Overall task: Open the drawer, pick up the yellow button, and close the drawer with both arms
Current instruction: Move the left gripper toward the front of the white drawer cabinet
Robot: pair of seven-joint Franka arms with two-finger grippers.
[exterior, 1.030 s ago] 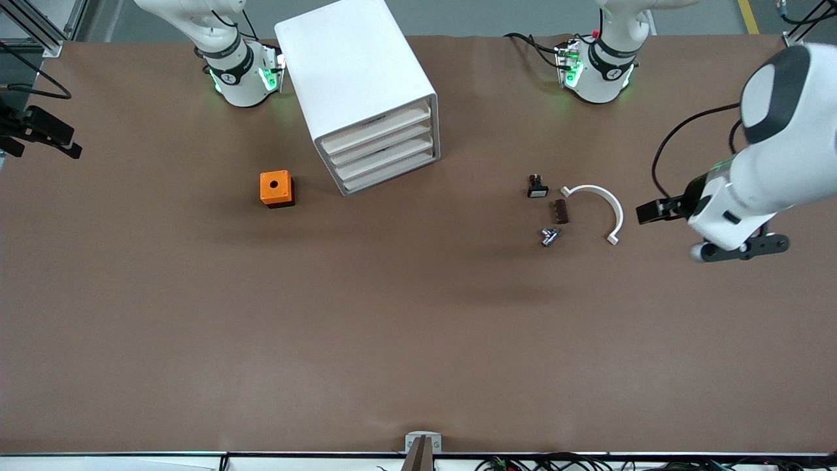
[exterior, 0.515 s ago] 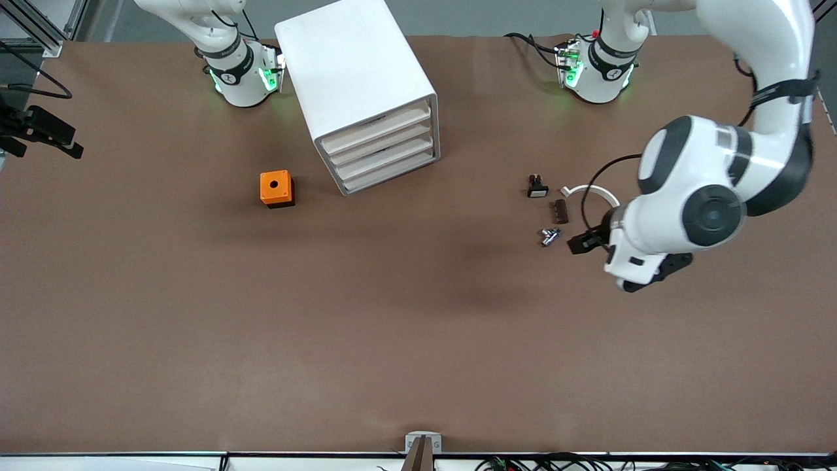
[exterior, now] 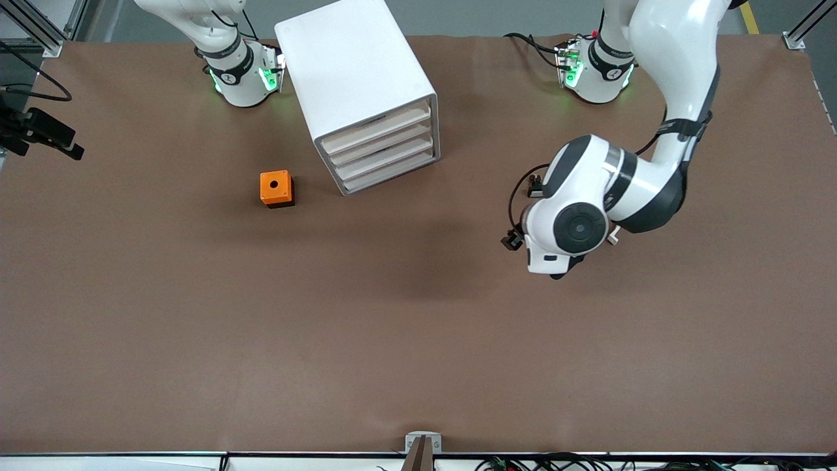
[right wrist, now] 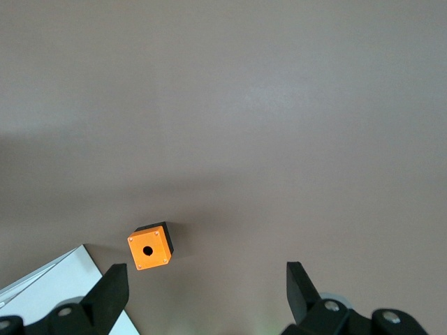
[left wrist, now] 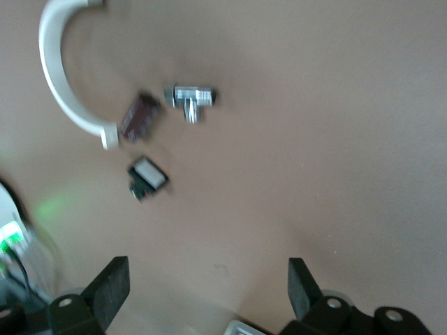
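While the drawers of the one white cabinet (exterior: 356, 85) all sit shut, the button shows in no view. Count on the desk (exterior: 261, 340): one orange cube (exterior: 276, 188) with a round hole, beside the cabinet toward the right arm's end; and toward the left arm's end, four small parts in a cluster, namely one white curved piece (left wrist: 59, 77), one brown block (left wrist: 140, 117), one metal fitting (left wrist: 190, 100) and one black part with a white face (left wrist: 147, 178).

Left gripper (left wrist: 206, 296): over the desk just beside that cluster, jaws apart, empty. Right gripper (right wrist: 206, 300): waiting high over the cube, jaws apart, empty.

Desk surface is plain brown and matte. Grey floor runs along the arms' edge of the desk.
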